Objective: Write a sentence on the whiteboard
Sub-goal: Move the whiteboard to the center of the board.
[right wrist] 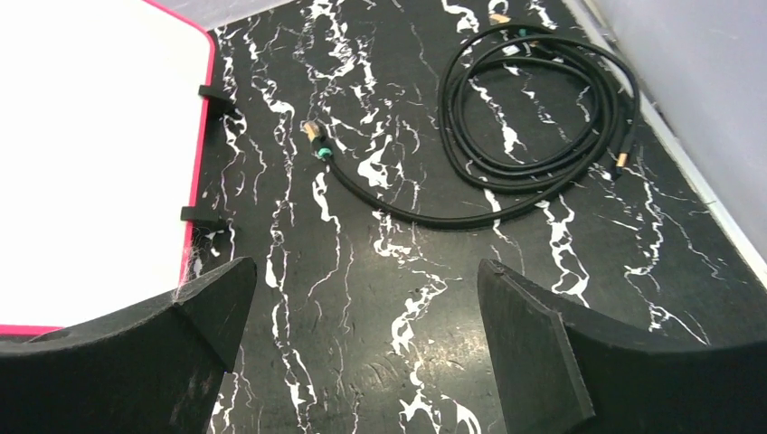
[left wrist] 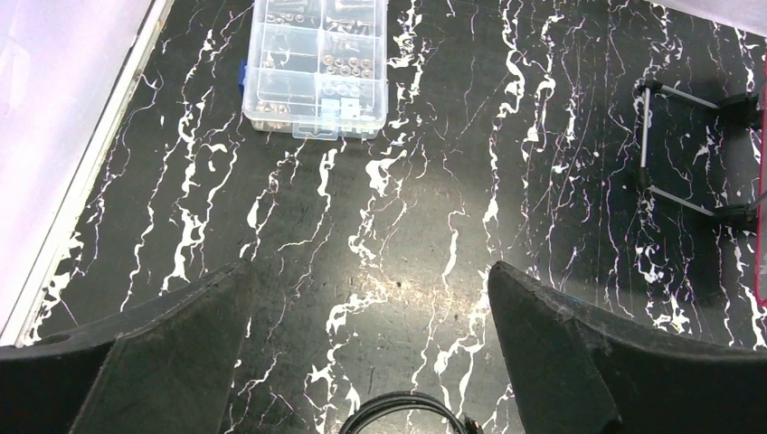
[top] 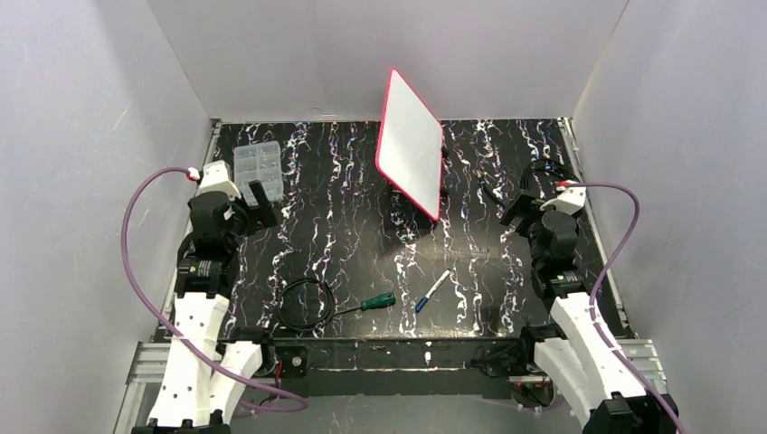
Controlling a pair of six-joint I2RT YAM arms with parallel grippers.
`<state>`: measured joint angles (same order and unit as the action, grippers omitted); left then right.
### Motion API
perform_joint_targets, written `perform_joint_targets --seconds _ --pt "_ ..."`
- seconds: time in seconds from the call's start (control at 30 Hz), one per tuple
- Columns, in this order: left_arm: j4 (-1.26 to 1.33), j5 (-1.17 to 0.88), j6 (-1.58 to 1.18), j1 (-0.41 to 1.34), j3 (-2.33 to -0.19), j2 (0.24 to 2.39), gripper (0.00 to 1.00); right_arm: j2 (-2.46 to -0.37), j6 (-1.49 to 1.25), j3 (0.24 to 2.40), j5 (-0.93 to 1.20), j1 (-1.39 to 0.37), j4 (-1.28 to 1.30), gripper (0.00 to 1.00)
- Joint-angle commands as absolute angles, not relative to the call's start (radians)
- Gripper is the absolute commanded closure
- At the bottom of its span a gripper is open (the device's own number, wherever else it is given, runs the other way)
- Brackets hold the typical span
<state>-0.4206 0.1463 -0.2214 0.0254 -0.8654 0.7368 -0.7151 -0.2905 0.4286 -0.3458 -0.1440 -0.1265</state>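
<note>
Grey panel walls enclose a black, white-veined bench [top: 362, 244]. The left arm sits folded at the left edge, its left tool [left wrist: 366, 289] angled down over the bench, fingers spread wide, grasping nothing. The right arm is folded likewise at the right edge, with the right tool [right wrist: 362, 280] released and nothing between its fingers. A large white rectangular whiteboard with thin pink-red frame [top: 411, 145] stands tilted on black clip feet at far centre, its visible face plain white. A clear plastic compartment box [left wrist: 317, 68] lies far left, ahead of the left tool. Several of its compartments hold small metal fasteners. A coiled black cable [right wrist: 534, 108] lies ahead of the right tool.
</note>
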Motion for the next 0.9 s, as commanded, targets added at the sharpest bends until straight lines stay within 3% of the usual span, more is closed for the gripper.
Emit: perform_joint_targets --seconds 0.0,0.3,0.57,0.87 --pt "-0.437 0.175 -0.217 0.02 -0.926 0.747 0.01 -0.743 -0.272 0.485 -0.251 -0.141 -0.19 0.0" --pt "-0.419 0.133 -0.208 0.02 -0.886 0.697 0.01 -0.942 -0.301 0.518 -0.063 -0.141 -0.237 0.0" --pt "-0.429 0.088 -0.192 0.02 -0.877 0.702 0.01 -1.299 -0.377 0.624 0.277 -0.141 -0.397 0.22" --pt "-0.426 0.037 -0.19 0.02 -0.877 0.709 0.01 -1.671 -0.521 0.784 0.384 -0.141 -0.603 0.37"
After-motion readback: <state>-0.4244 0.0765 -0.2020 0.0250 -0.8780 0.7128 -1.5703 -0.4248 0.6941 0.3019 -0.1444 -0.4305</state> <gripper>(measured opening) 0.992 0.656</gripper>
